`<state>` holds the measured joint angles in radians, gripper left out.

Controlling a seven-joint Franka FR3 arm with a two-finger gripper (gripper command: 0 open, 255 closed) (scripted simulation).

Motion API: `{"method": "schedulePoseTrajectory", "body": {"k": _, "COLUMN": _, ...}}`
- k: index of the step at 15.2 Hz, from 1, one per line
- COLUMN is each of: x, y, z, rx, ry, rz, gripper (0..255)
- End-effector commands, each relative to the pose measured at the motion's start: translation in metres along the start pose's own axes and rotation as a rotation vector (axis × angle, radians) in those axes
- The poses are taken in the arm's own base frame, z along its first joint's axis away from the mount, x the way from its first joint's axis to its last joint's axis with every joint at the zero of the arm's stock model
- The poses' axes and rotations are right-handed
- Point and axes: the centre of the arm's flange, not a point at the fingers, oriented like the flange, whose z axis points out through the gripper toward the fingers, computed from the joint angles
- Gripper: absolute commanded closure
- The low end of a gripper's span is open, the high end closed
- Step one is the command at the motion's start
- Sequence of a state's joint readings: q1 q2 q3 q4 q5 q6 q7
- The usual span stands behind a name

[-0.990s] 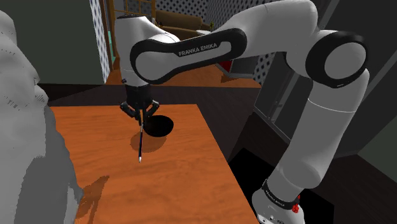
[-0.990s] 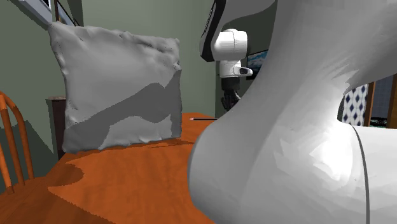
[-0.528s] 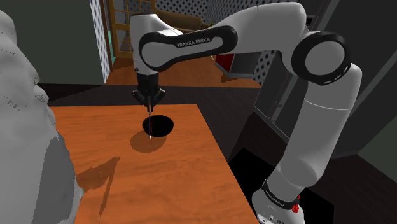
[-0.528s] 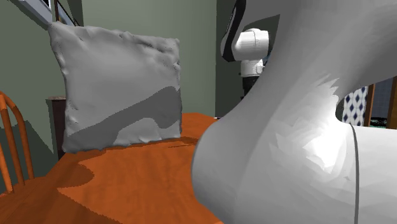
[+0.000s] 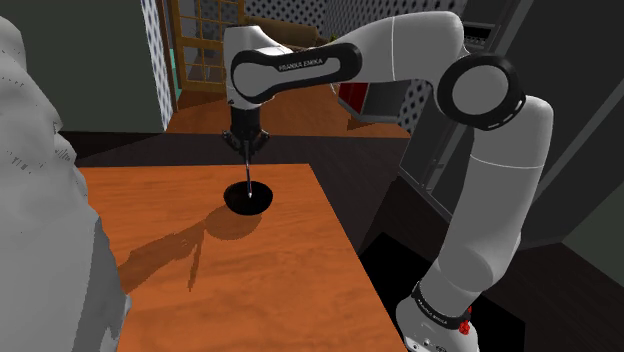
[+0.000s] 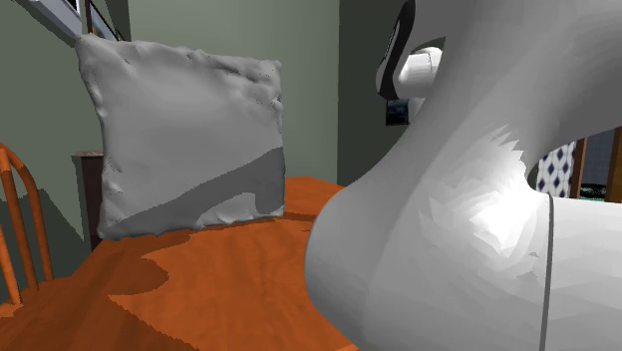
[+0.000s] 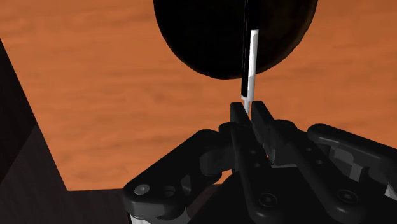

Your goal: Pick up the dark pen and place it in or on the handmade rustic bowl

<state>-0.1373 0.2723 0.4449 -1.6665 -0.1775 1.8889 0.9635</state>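
Note:
My black gripper (image 5: pixel 245 147) hangs above the dark bowl (image 5: pixel 248 197) on the orange wooden table (image 5: pixel 290 280). It is shut on a thin dark pen (image 5: pixel 246 178) that sticks out nearly level, its pale tip just over the bowl's inside. In the wrist view the fingers (image 7: pixel 241 117) clasp the pen (image 7: pixel 249 63) between them. The pen runs out from the fingertips over the round dark bowl (image 7: pixel 203 38).
A large grey pillow (image 6: pixel 184 135) stands on the table at the shoulder view's left edge (image 5: pixel 45 190). An orange chair back (image 6: pixel 25 229) shows at the second exterior view's left. The table's edge drops to a dark floor beside the stand.
The arm has carried the pen away from the pillow side and toward the far end of the table. The pen has stayed nearly level, ending over the bowl.

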Motion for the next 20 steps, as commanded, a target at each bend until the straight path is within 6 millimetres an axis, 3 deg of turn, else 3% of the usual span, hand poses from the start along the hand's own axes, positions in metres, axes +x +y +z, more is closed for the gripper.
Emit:
{"method": "schedulePoseTrajectory", "body": {"k": 1, "x": 0.000, "y": 0.000, "z": 0.010, "rx": 0.000, "ry": 0.000, "rz": -0.001, "gripper": 255}}
{"method": "schedulePoseTrajectory", "body": {"k": 12, "x": -0.001, "y": -0.003, "z": 0.069, "rx": 0.000, "ry": 0.000, "rz": -0.001, "gripper": 255}}
{"method": "schedulePoseTrajectory", "body": {"k": 20, "x": -0.001, "y": -0.003, "z": 0.069, "rx": 0.000, "ry": 0.000, "rz": -0.001, "gripper": 255}}
